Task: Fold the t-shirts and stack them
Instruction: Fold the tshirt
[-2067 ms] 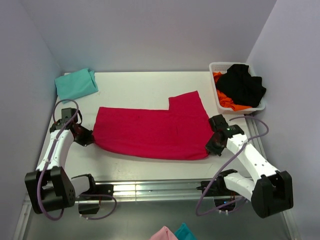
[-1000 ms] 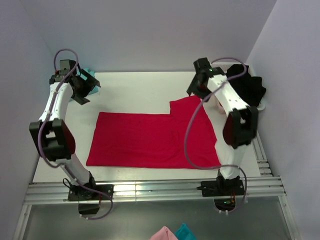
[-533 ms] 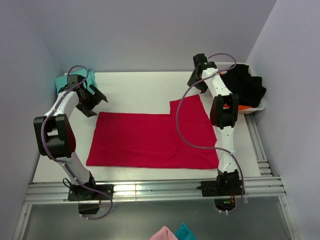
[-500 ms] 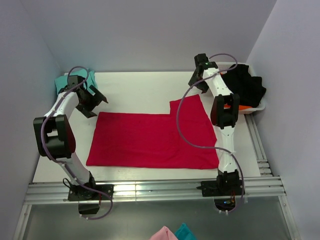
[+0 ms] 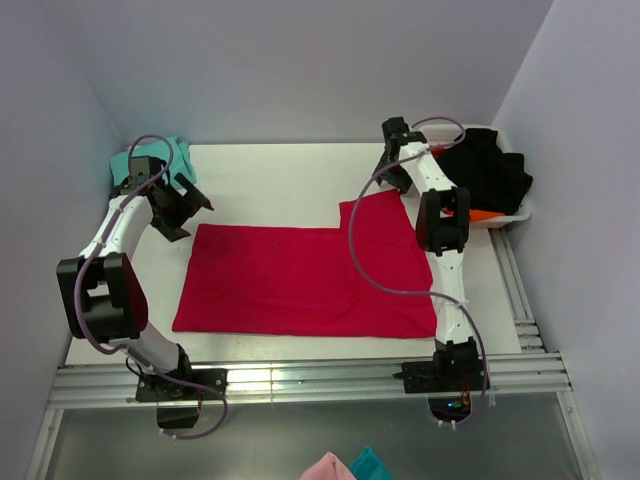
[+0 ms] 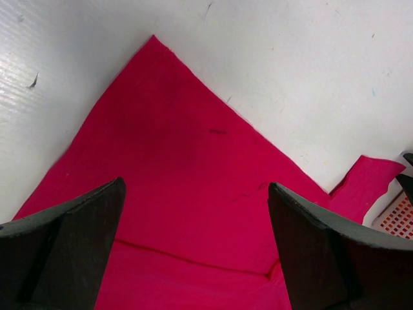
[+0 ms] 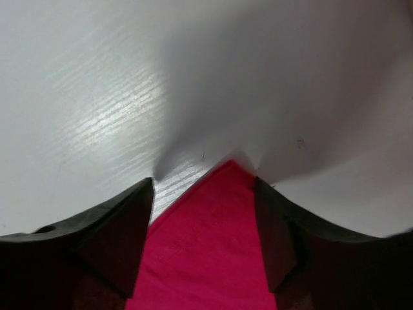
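Note:
A crimson t-shirt (image 5: 300, 275) lies spread flat on the white table, folded into a long rectangle with one sleeve part sticking out toward the back right. My left gripper (image 5: 190, 214) hovers open above its far left corner; in the left wrist view the corner (image 6: 155, 97) lies below the wide-apart left gripper (image 6: 193, 248). My right gripper (image 5: 393, 180) is low over the sleeve's far corner, and the right gripper (image 7: 203, 226) stands open with a finger on each side of that red corner (image 7: 219, 213). A folded teal t-shirt (image 5: 178, 150) rests at the back left, partly behind the left arm.
A white basket (image 5: 437, 133) holding black and orange clothes stands at the back right, close to the right arm. Purple walls close in the table on three sides. Pink and teal cloth (image 5: 345, 467) shows below the front rail (image 5: 300, 382).
Left gripper came away from the teal shirt toward the red shirt's far left corner. Right gripper came down onto the sleeve's far corner, its jaws narrowing a little.

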Tool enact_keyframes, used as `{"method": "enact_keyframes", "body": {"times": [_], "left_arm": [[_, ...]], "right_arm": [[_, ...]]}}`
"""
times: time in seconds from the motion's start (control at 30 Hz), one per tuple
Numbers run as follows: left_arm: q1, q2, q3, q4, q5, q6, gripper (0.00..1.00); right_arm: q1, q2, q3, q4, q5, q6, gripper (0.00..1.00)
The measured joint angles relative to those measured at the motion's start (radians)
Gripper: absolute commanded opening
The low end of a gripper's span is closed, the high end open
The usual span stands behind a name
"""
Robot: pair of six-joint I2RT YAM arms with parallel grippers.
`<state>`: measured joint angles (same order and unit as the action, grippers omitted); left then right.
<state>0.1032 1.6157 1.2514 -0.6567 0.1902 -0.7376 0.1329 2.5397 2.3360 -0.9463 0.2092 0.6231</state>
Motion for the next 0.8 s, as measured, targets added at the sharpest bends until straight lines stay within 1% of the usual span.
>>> {"method": "enact_keyframes", "body": {"times": [0.07, 0.1, 0.13, 0.17, 0.2, 0.27, 0.33, 0.37, 0.43, 0.47, 0.53, 0.57, 0.8], "left_arm": [[0.000, -0.014, -0.010, -0.004, -0.005, -0.001, 0.98], [0.000, -0.019, -0.016, -0.003, -0.006, -0.004, 0.98], [0.000, -0.025, -0.021, -0.005, -0.007, -0.006, 0.98], [0.000, -0.030, -0.024, -0.006, -0.007, -0.008, 0.98], [0.000, -0.035, -0.029, -0.006, -0.008, -0.010, 0.98], [0.000, -0.042, -0.035, -0.006, -0.007, -0.016, 0.98], [0.000, -0.047, -0.038, -0.006, -0.007, -0.021, 0.99], [0.000, -0.048, -0.038, -0.006, -0.008, -0.026, 0.98], [0.000, -0.052, -0.038, -0.006, -0.008, -0.035, 0.98], [0.000, -0.054, -0.038, -0.006, -0.008, -0.036, 0.99], [0.000, -0.058, -0.042, -0.006, -0.010, -0.042, 0.99], [0.000, -0.062, -0.046, -0.005, -0.011, -0.043, 0.99], [0.001, -0.066, -0.066, -0.004, -0.035, -0.042, 0.99]], "right_arm": [[0.007, 0.008, 0.001, -0.006, 0.003, 0.000, 0.66], [0.009, 0.010, 0.001, -0.010, 0.009, 0.000, 0.63], [0.009, 0.010, 0.002, -0.012, 0.010, -0.002, 0.62], [0.008, 0.010, 0.002, -0.014, 0.012, -0.002, 0.50], [0.008, 0.010, 0.005, -0.018, 0.013, -0.009, 0.42], [0.006, 0.017, 0.020, -0.031, 0.013, -0.012, 0.38], [0.006, 0.022, 0.032, -0.039, 0.013, -0.012, 0.37], [0.006, 0.024, 0.037, -0.044, 0.012, -0.015, 0.20], [0.006, 0.032, 0.053, -0.055, 0.012, -0.020, 0.18], [0.006, 0.034, 0.056, -0.056, 0.011, -0.020, 0.12], [0.006, 0.034, 0.056, -0.063, 0.008, -0.023, 0.06], [0.006, 0.035, 0.060, -0.069, 0.007, -0.024, 0.00], [0.006, 0.045, 0.072, -0.080, -0.003, -0.024, 0.00]]}}
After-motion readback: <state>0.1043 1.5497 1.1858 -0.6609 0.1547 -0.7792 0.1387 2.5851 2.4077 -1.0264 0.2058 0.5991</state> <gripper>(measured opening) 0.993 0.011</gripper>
